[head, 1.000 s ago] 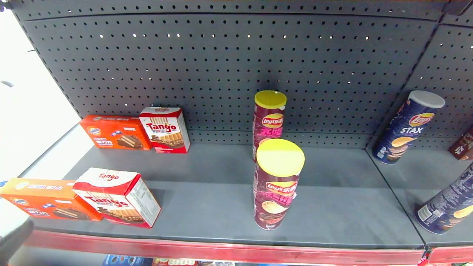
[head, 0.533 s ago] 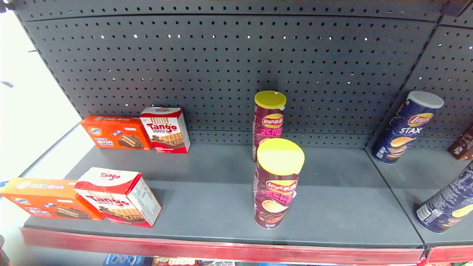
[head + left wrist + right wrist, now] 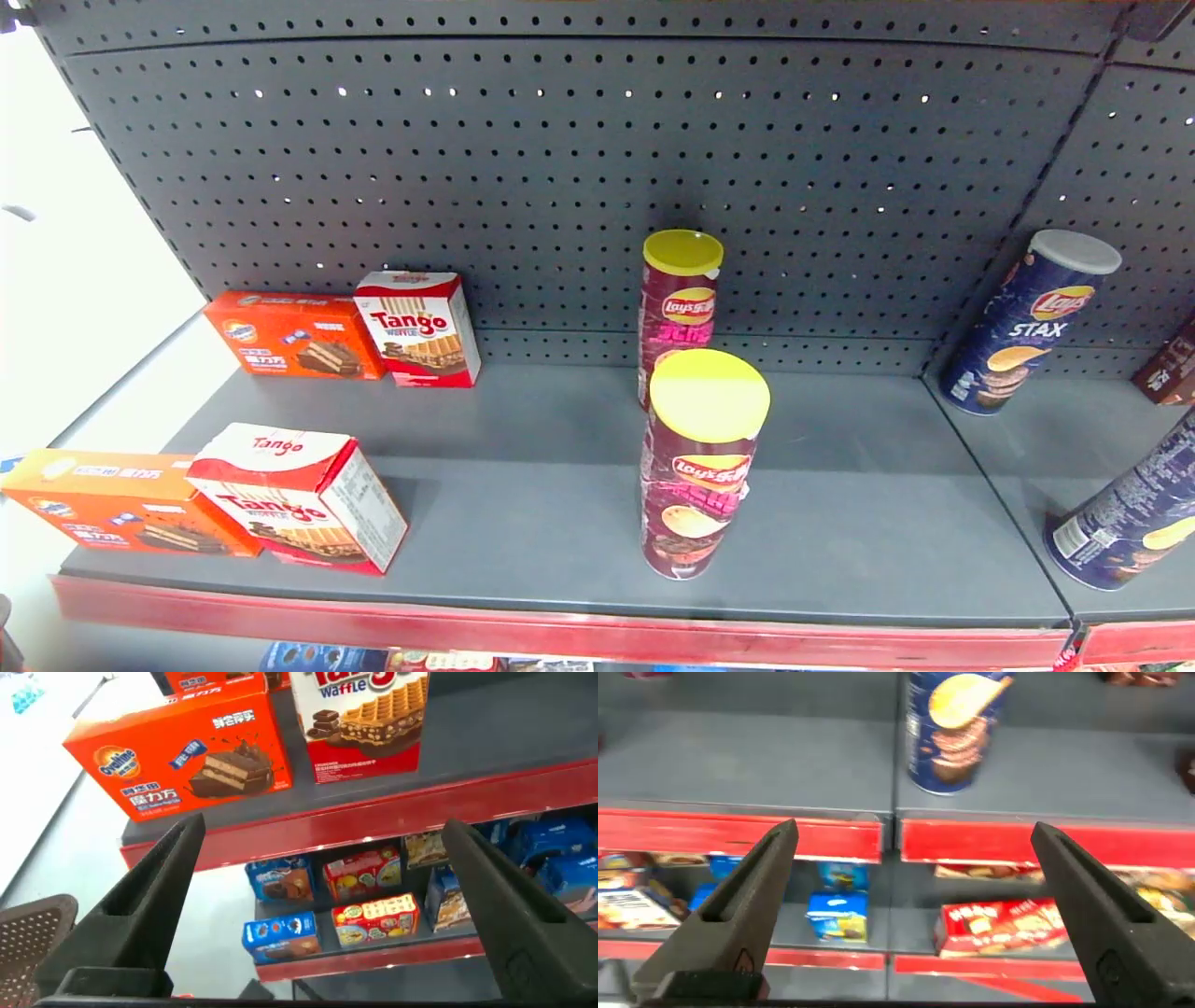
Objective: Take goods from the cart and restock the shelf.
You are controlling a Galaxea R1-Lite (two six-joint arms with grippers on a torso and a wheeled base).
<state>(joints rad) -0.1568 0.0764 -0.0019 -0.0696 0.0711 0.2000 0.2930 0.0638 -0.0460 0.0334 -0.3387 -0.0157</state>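
Left hand (image 3: 322,829) is spread wide with nothing in it, hanging in front of the shelf's (image 3: 523,504) red front edge (image 3: 374,808). It's just below the orange cake box (image 3: 177,751) and the waffle box (image 3: 360,719) beside it at the front left. Right hand (image 3: 913,829) is the same deal, released and empty, facing that red edge below a dark blue chip can (image 3: 952,728). Mid-shelf, two maroon chip cans with yellow lids stand upright, the front can (image 3: 700,467) right ahead of the back can (image 3: 680,299). Another orange box (image 3: 291,333) and another waffle pack (image 3: 417,327) sit at the back left. Small snack packs (image 3: 374,919) line the lower shelf.
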